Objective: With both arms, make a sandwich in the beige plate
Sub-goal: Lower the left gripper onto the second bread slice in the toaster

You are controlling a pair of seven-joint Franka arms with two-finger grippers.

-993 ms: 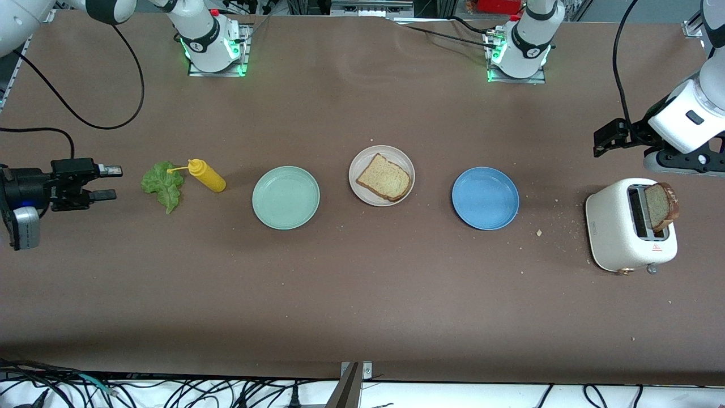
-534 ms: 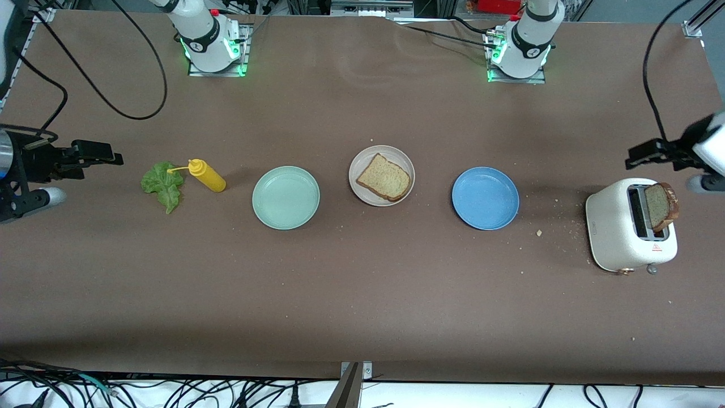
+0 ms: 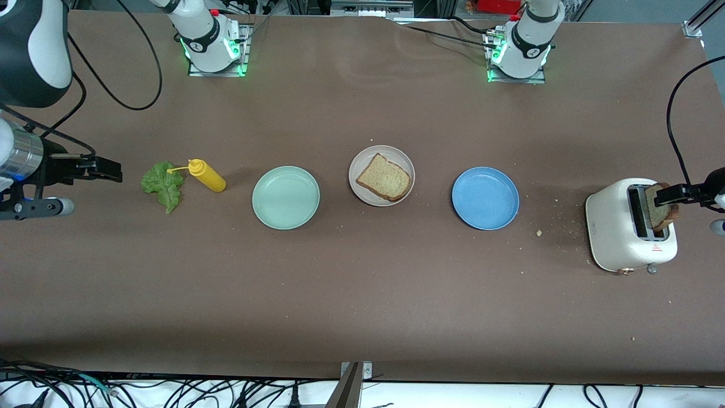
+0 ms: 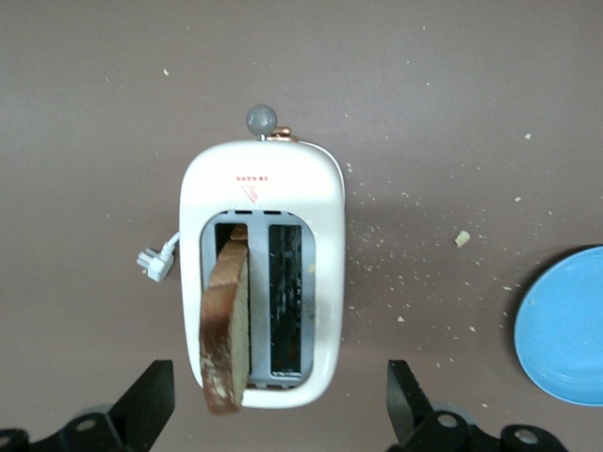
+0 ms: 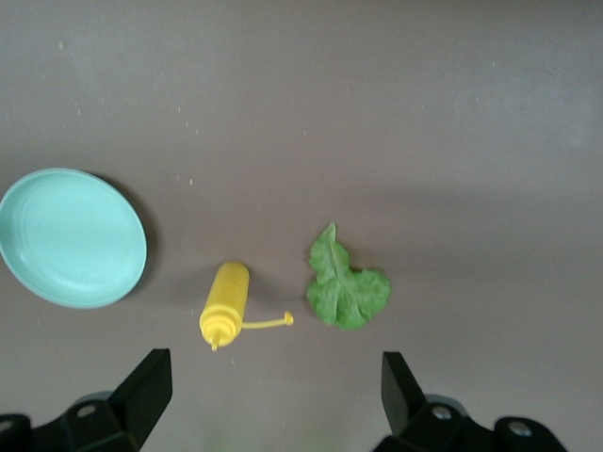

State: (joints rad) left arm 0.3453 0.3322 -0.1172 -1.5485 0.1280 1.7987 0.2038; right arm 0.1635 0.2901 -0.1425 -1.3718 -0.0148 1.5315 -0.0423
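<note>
While one bread slice (image 3: 383,177) was already laid on the beige plate (image 3: 362,192), the left gripper (image 4: 278,414) was held wide open and empty over the toaster (image 3: 614,226) and its toast (image 4: 226,330), and the right gripper (image 5: 273,400) was kept open and empty near the lettuce (image 3: 163,183).

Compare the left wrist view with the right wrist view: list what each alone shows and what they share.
Left wrist only: the white toaster with a bread slice standing in one slot, crumbs, and the blue plate's edge. Right wrist only: the lettuce leaf, the yellow squeeze bottle lying beside it, and the mint-green plate. Both: the brown table and an open gripper.
</note>
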